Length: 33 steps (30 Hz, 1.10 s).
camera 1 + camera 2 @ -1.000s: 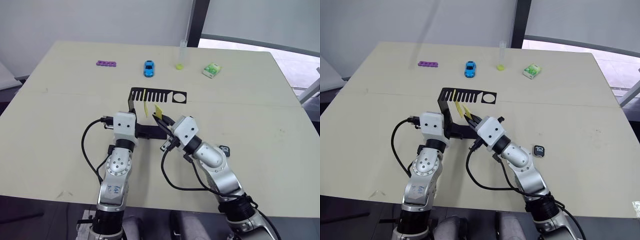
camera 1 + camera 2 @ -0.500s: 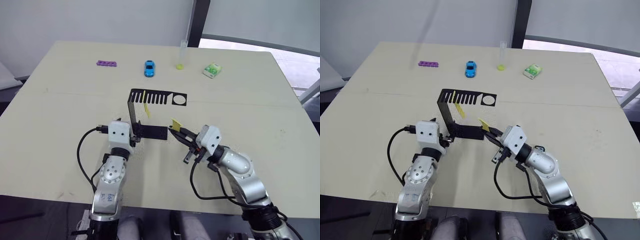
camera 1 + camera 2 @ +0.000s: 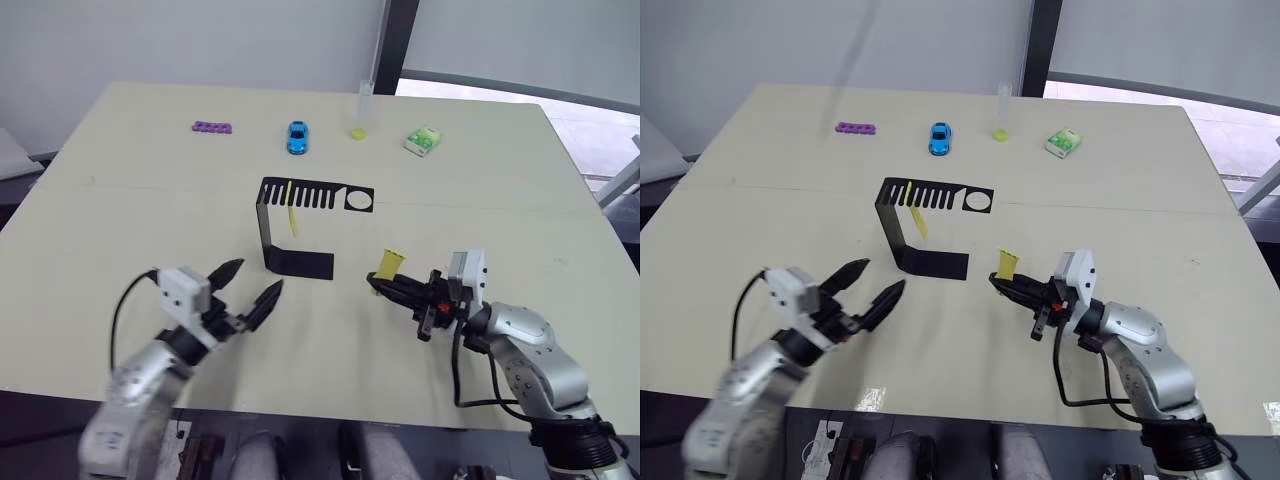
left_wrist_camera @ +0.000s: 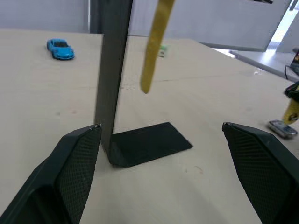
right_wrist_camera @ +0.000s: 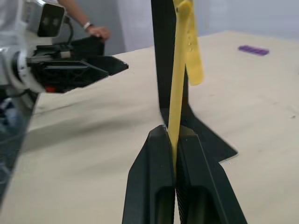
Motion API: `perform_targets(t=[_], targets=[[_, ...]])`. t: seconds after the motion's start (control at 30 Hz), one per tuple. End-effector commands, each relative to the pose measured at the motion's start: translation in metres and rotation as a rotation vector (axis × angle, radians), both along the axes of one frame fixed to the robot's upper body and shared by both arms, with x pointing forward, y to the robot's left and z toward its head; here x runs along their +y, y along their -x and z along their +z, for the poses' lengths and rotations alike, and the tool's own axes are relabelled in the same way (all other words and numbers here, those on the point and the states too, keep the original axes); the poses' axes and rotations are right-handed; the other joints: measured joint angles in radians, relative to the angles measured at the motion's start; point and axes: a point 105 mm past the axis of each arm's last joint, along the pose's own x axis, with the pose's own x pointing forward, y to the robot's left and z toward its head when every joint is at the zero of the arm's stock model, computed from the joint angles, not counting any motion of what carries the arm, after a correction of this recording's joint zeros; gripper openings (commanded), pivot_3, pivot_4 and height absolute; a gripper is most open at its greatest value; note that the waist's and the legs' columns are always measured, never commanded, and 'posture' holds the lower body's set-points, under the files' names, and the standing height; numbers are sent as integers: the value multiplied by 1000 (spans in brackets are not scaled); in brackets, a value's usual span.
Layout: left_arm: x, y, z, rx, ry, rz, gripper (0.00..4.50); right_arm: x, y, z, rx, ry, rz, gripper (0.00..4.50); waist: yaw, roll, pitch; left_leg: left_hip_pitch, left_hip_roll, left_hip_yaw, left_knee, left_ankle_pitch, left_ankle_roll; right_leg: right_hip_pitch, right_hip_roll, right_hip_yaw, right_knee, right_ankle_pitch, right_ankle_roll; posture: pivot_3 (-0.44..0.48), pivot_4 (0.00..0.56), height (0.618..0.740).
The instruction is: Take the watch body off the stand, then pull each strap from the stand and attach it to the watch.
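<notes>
Strap [image 3: 389, 265]: your right end effector [image 3: 378, 287] had it clenched between closed fingers, standing upright just above the desk [image 3: 120, 200]. The stand [image 3: 297, 222] stood off that end effector's tip, the second strap [image 3: 291, 216] hanging from its comb. Your left end effector [image 3: 248, 290] was released, fingers spread, facing the stand's base. The watch body [image 4: 282, 129] lay on the desk near the right end effector.

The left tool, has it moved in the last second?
Yes. The left tool has pulled back from the stand toward the robot and now hangs open, apart from the base it was touching.
</notes>
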Motion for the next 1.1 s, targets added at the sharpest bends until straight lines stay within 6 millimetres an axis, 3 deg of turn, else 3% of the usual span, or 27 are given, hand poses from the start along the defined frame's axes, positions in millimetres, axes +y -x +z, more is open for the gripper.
perform_targets(t=[0.03,0.17,0.33,0.43,0.6,1.1], targets=[[-16,35,20,15,45,-346,4448,16,15,22,18,-76,158,0,-2,1,0,0,-1,0,0,0,0,0,-1,0,0,0,0,0,150,740],[-19,33,33,25,99,-439,4448,34,25,25,59,-80,291,0,2,0,0,0,-2,-1,0,0,1,1,-2,0,-1,0,0,0,150,740],[-36,17,58,5,264,-516,4448,54,38,33,97,-100,443,0,8,0,0,-1,-2,-2,0,0,1,1,-2,-1,-1,0,1,0,150,740],[-46,9,57,83,287,-553,4448,64,39,38,104,-118,487,0,4,0,0,-1,-2,-2,0,0,1,1,-2,-1,-1,1,1,0,150,740],[-58,28,62,181,322,-743,4448,71,39,37,105,-107,511,0,-5,0,0,-2,-2,-2,0,0,0,0,-1,-1,-1,1,1,0,150,740],[-76,24,63,154,364,-790,4448,81,42,43,107,-98,558,0,-2,0,0,-1,-3,-2,2,0,0,0,-1,-1,-1,1,1,0,150,740]])
